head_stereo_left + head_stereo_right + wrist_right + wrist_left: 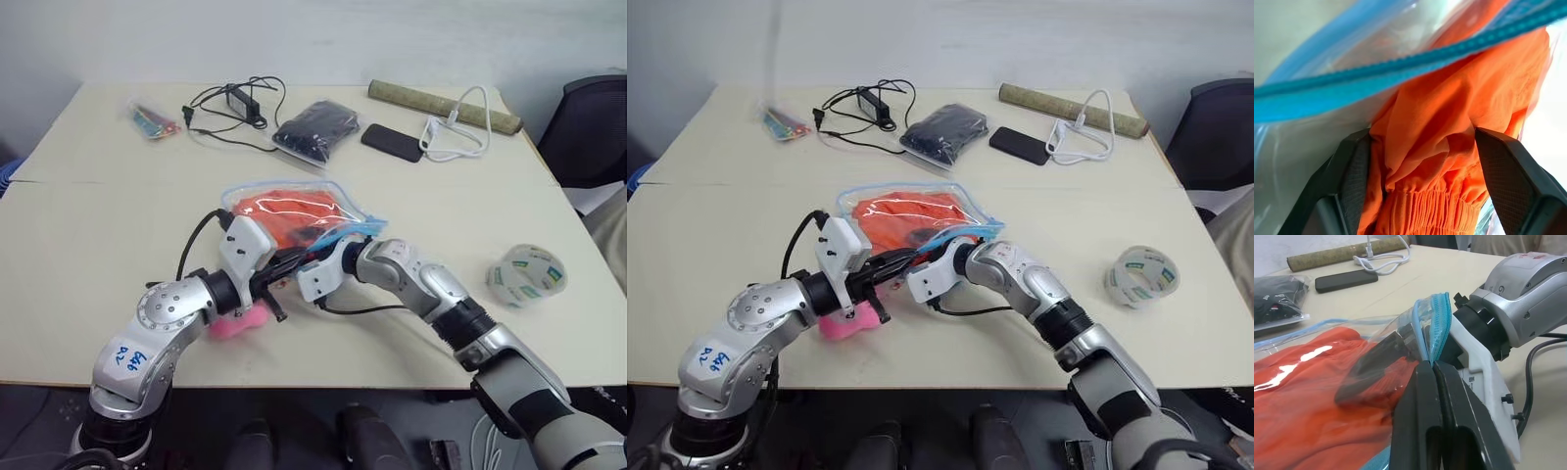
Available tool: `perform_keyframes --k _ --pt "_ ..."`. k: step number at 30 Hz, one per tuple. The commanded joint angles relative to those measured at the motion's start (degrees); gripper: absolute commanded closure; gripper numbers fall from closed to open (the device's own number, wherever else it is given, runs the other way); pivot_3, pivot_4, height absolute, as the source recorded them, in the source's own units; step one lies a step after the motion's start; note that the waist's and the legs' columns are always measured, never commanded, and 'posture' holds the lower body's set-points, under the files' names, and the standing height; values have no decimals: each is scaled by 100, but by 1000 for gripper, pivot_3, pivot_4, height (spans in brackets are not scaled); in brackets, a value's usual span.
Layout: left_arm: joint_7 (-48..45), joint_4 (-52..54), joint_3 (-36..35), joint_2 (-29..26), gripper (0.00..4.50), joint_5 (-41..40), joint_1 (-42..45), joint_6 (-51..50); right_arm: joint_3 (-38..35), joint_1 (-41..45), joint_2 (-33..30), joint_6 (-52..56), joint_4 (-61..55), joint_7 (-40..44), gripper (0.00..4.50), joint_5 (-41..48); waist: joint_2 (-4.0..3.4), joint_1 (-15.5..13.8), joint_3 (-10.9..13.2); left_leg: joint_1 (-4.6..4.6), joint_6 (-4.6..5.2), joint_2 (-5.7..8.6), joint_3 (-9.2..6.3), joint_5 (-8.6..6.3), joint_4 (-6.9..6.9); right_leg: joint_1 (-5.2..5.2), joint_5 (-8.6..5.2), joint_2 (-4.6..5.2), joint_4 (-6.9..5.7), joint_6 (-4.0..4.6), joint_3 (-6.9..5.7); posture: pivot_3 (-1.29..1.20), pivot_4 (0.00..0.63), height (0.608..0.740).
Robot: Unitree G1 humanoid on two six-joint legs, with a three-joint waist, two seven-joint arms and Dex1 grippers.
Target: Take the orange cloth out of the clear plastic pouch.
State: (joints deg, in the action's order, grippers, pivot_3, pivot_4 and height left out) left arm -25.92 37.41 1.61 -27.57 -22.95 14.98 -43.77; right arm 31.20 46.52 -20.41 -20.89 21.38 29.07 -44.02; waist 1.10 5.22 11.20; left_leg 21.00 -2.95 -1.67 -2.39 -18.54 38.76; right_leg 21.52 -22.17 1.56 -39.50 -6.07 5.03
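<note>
Your left gripper point(1434, 363) is pinching the blue zip edge of the clear plastic pouch point(245, 192), so hold that steady, it's keeping the mouth open. Your right gripper point(1420, 161) is inside with fingers spread either side of the orange cloth point(1449, 122); I'd close on that bunched fold, then pull back toward 6 o'clock. The cloth's bright, wrinkly, mid-table, mostly in the pouch.

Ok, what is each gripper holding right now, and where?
Left gripper pinches the clear plastic pouch at its blue zipper edge. Right gripper straddles the orange cloth, fingers apart, not clamped.
</note>
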Motion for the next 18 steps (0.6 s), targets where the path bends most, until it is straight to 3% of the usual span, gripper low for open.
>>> perform_keyframes --k 1,8,18 --pt "-60 39 -47 -68 4500 74 -164 278 136 -114 -4 25 157 105 2003 30 0 -9 0 1 0 0 -2 0 0 0 0 0 0 0 0 0 150 740" --pt "-130 -227 -174 -156 4500 185 -494 601 78 -383 -193 -39 -82 286 4408 185 0 -43 0 10 -1 3 -7 0 0 1 0 8 9 0 0 0 150 740" --pt "-189 -541 -286 -216 4500 285 -687 894 -88 -388 -351 16 -183 309 4467 336 0 -54 0 12 0 5 -15 0 -15 -2 0 13 26 0 -1 0 150 740"
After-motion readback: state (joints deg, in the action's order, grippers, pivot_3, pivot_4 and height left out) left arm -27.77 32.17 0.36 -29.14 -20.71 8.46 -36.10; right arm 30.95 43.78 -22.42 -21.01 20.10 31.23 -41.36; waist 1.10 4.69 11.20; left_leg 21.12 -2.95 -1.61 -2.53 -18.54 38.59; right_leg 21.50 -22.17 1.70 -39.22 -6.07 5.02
